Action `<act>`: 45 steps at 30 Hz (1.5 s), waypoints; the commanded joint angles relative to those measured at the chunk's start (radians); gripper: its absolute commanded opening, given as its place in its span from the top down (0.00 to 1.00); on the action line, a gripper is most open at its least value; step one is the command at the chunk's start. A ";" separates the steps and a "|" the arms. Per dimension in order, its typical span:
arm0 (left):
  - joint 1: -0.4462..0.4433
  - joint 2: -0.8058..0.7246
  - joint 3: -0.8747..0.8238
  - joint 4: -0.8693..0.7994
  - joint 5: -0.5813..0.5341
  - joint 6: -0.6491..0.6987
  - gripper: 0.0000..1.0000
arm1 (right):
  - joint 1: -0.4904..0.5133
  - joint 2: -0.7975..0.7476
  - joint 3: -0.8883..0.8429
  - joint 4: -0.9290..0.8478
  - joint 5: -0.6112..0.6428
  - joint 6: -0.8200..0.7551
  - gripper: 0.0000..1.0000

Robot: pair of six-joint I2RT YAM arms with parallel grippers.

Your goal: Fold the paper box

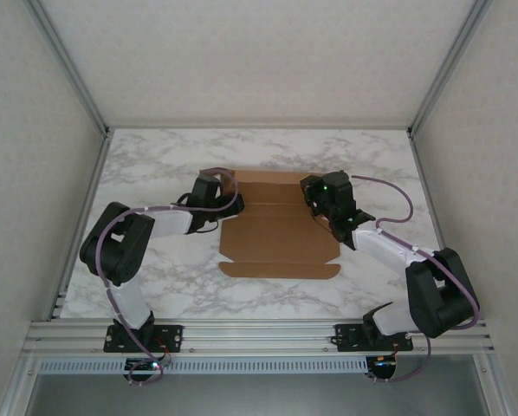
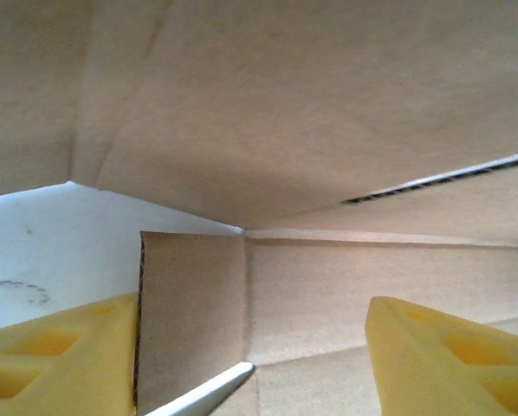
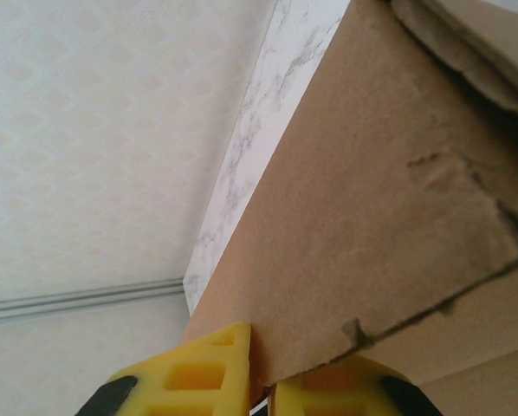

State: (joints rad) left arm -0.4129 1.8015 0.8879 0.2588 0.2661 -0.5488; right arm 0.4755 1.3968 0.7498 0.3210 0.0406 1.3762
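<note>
The paper box [image 1: 276, 234] lies in the middle of the table [image 1: 155, 165], between the two arms. The right gripper [image 3: 259, 368] pinches a flap's edge, while the left gripper [image 2: 250, 342] has its fingers spread with cardboard between them. The shallow pinch could slip or tear the flap, and a one-sided pull might skew the sheet.

On my overhead feed, a white, grey-veined marble tabletop [image 1: 155, 286] sits boxed in by pale walls [image 1: 34, 130] at the left, right and back. Aluminium rails [image 1: 68, 65] run along the corners, and a slotted aluminium beam [image 1: 259, 332] crosses the near edge. The light is soft and even. My right wrist camera shows a faint diamond pattern on the wall.
</note>
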 commanded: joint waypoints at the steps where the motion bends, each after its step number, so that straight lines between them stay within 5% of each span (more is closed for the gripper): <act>1: -0.020 -0.030 -0.015 0.081 0.047 0.008 0.35 | 0.006 -0.005 -0.025 -0.040 0.000 -0.012 0.90; 21: -0.124 0.131 0.089 0.044 0.074 0.025 0.37 | 0.007 -0.005 -0.019 -0.065 0.000 -0.010 0.90; 31: -0.141 -0.160 -0.012 -0.040 -0.008 0.079 0.35 | 0.005 -0.022 0.013 -0.119 0.030 -0.052 0.89; 45: -0.173 -0.538 -0.056 -0.237 0.020 0.167 0.35 | 0.003 -0.002 0.023 -0.131 0.018 -0.071 0.90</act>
State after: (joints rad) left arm -0.5819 1.3605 0.8089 0.0689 0.2737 -0.4400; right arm 0.4755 1.3792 0.7574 0.2726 0.0578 1.3460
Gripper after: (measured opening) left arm 0.650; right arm 0.105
